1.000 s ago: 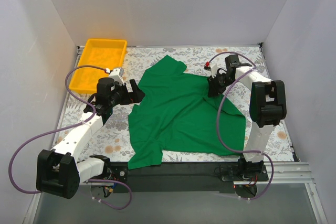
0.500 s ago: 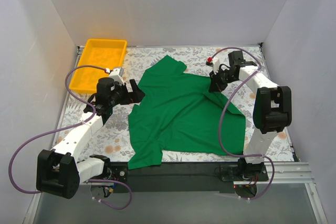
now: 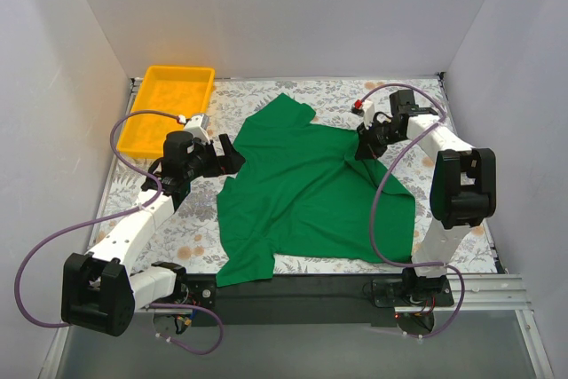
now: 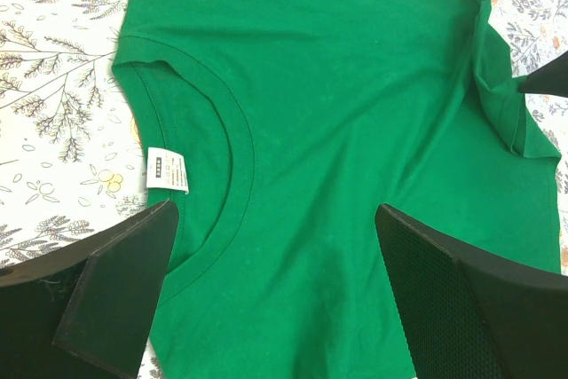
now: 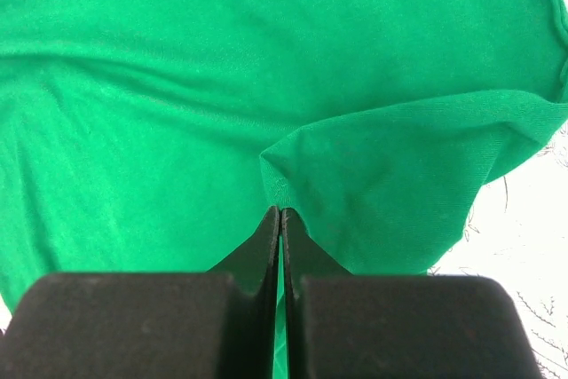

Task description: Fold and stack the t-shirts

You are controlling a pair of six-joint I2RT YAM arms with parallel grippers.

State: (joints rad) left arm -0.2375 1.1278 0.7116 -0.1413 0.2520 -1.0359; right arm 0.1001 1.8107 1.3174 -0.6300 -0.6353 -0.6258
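Green shirt (image 3: 302, 193) lies sideways on the counter (image 3: 177, 228), neck under your spread left claw (image 4: 275, 210). Your right claw (image 5: 281, 212) pinches its edge near the far right corner; probably pull rightward.

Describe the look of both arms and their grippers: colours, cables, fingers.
The left arm and right arm have white links, black joint housings and a looping purple cable each. The left gripper and right gripper have black wedge-shaped fingers.
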